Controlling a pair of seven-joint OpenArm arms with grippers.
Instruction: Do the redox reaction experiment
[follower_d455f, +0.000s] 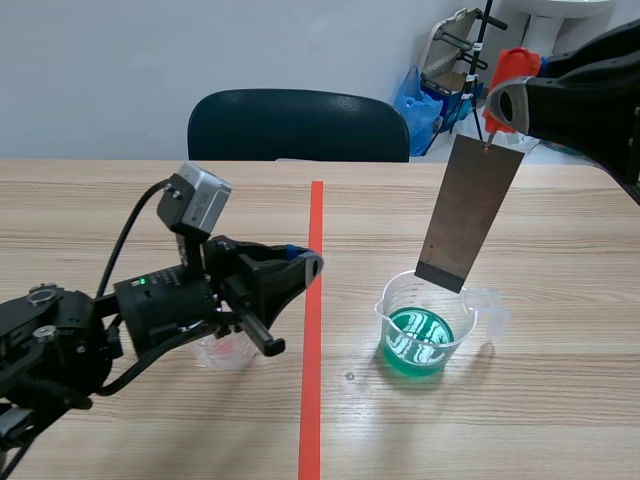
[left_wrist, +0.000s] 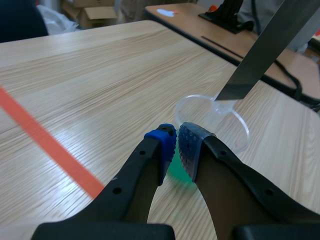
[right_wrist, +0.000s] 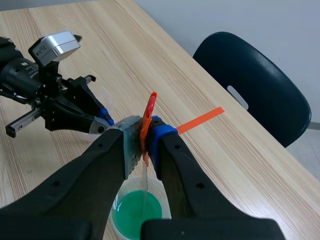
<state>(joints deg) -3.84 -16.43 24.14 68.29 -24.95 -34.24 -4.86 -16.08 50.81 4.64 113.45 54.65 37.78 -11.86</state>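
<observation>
A clear beaker (follower_d455f: 392, 300) holding green liquid (follower_d455f: 420, 340) stands right of the tape line. A grey metal strip (follower_d455f: 470, 210) hangs upright over it from an orange-red clip (follower_d455f: 512, 68), its lower edge about level with the beaker's rim. My right gripper (follower_d455f: 505, 100) is raised at the upper right and shut on the clip (right_wrist: 149, 112); the strip (right_wrist: 145, 180) hangs below it over the liquid (right_wrist: 137, 212). My left gripper (follower_d455f: 310, 265) is well above the table, left of the beaker, shut on nothing. Its fingertips (left_wrist: 176, 142) meet just short of the beaker (left_wrist: 210, 112), with the strip (left_wrist: 265, 47) beyond.
A small clear cup (follower_d455f: 222, 350) sits on the table under the left arm. An orange-red tape line (follower_d455f: 312, 330) runs down the table's middle. A dark chair (follower_d455f: 298, 125) stands at the far edge. Bags and a stand (follower_d455f: 450, 70) are behind on the right.
</observation>
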